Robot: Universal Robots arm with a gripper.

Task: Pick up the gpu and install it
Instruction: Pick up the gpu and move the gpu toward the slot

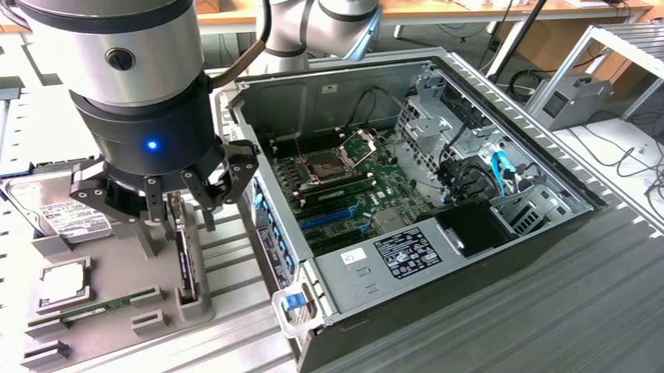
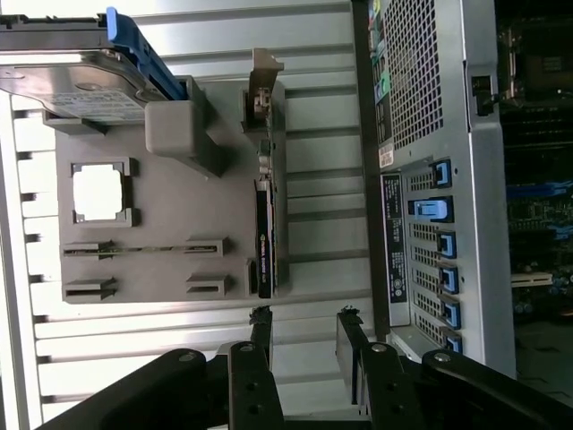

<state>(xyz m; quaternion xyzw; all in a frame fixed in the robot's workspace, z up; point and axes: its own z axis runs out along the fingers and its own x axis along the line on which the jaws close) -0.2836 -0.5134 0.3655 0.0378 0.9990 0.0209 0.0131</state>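
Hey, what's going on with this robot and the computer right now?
The robot's pincer hangs open above the gpu, which stands on edge in a slot of the grey parts holder. It holds nothing. The open computer case sits beside the holder, on the exterior view's right, with the card not yet installed.

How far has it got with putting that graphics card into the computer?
Nothing looks done yet: the gpu stands on edge in its grey holder. Under way: the open hand hovers over it, not gripping. Left: lifting it and seating it in the open computer case.
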